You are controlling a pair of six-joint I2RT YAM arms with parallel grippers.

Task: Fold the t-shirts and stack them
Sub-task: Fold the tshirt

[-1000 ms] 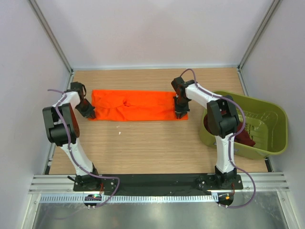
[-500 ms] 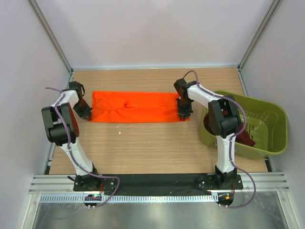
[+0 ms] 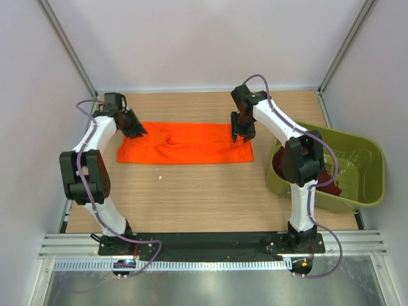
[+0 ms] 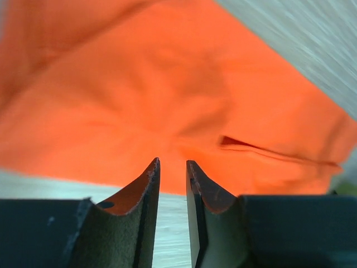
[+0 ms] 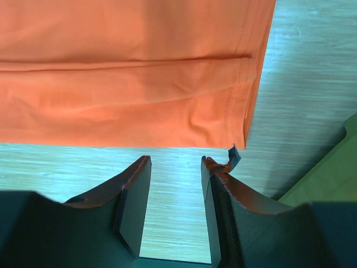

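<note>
Top external view. Item one: bright orange short-sleeved cloth t-shirt (image 3: 185, 143), lying flat on the far half of the pale wood-grain worktop (image 3: 191, 191), already folded into a long narrow band.
- Long axis: runs left to right across the worktop, between the two arms.
- Ends: the right end shows a double-stitched edge in the right wrist view (image 5: 128, 72), probably the hem. The left end looks looser and more creased in the left wrist view (image 4: 167, 100).
- Handling, as judged: light, soft and limp. It will sag and slide on the smooth wood, so take it at the two corners of one short end, pinching every layer at once.

Item two: dark maroon cloth t-shirt (image 3: 328, 182), bunched inside the olive-green plastic tub (image 3: 357, 143) at the right, not yet folded.

Item three: left claw (image 4: 172, 164), over the shirt's far left corner; jaws a narrow gap apart, nothing between them.

Item four: right claw (image 5: 175, 162), at the shirt's right end by the near edge; jaws apart over bare wood, holding nothing.
</note>
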